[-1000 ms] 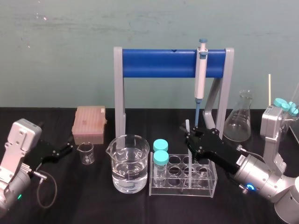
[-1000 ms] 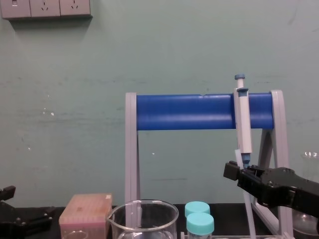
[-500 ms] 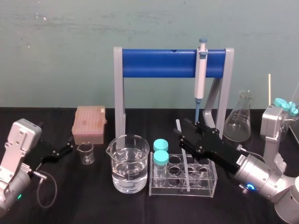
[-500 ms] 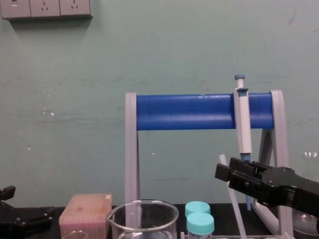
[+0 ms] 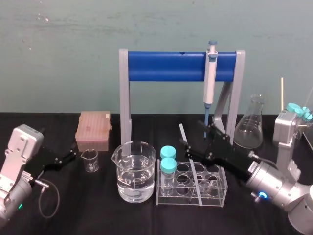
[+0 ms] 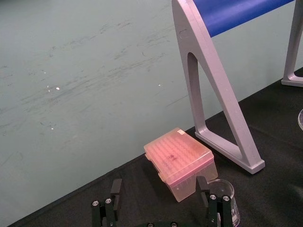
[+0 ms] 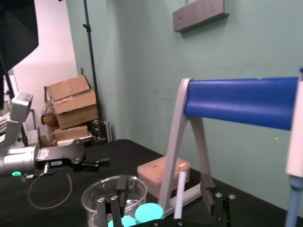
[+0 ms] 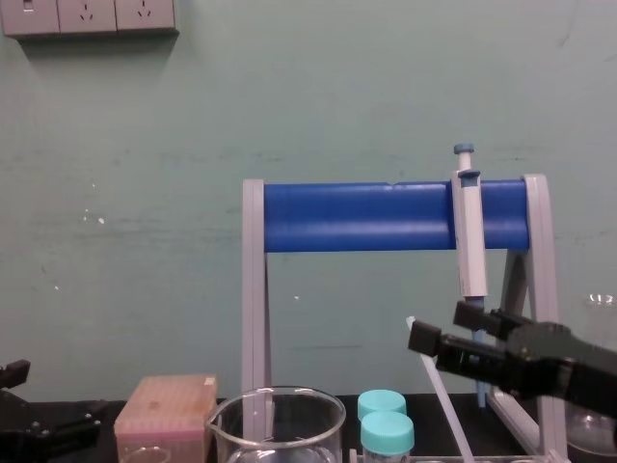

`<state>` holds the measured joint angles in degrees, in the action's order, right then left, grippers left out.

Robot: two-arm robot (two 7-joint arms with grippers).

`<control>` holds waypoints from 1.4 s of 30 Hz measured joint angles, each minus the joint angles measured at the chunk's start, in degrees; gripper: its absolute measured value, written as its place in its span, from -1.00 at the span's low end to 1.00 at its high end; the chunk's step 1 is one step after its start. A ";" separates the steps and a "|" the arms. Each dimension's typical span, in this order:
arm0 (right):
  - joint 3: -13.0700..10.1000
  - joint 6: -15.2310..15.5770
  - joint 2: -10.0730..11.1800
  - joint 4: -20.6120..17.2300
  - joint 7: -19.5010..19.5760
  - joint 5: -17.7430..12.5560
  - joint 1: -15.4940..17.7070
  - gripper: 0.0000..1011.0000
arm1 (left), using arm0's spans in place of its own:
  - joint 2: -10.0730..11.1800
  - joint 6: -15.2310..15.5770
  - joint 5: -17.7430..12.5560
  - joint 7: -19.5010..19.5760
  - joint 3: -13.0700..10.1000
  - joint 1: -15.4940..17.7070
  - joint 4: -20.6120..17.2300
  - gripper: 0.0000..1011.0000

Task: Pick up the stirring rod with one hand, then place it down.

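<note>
The stirring rod (image 5: 182,132) is a thin translucent white rod standing with its lower end in the clear test-tube rack (image 5: 215,192), leaning toward the left. My right gripper (image 5: 195,138) is at the rod's upper part with its fingers spread to either side. In the right wrist view the rod (image 7: 180,191) stands free in the gap of the open gripper (image 7: 163,189), touching neither finger. The chest view shows the rod (image 8: 429,371) slanting up behind the right gripper's near finger. My left gripper (image 5: 68,157) rests open at the far left, also seen in its wrist view (image 6: 159,182).
A large beaker of water (image 5: 136,171) stands left of the rack, which also holds two teal-capped tubes (image 5: 167,159). Behind is the blue-barred stand (image 5: 166,66) with a pipette (image 5: 211,78). A conical flask (image 5: 250,128) is at the right; a small beaker (image 5: 90,160) and pink tip box (image 5: 93,129) are at the left.
My right gripper has gone from shut on the rod to open. The released rod leans to the left in the rack. The left arm has not moved.
</note>
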<state>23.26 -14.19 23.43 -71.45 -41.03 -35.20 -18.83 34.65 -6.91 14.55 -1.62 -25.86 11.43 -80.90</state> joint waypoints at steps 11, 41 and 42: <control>-5.94 2.56 1.89 -6.31 15.07 5.32 2.83 0.98 | 0.00 0.00 0.00 0.00 0.00 0.00 0.00 0.98; -12.78 18.23 0.02 -6.69 35.59 11.03 8.32 0.98 | 0.00 0.00 0.00 0.00 0.00 0.00 0.00 0.98; -12.78 18.19 0.02 -6.70 35.60 11.03 8.33 0.98 | 0.00 0.00 0.00 0.00 0.00 0.00 0.00 0.98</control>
<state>10.48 4.00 23.46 -78.15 -5.43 -24.17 -10.50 34.65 -6.91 14.55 -1.62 -25.86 11.43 -80.90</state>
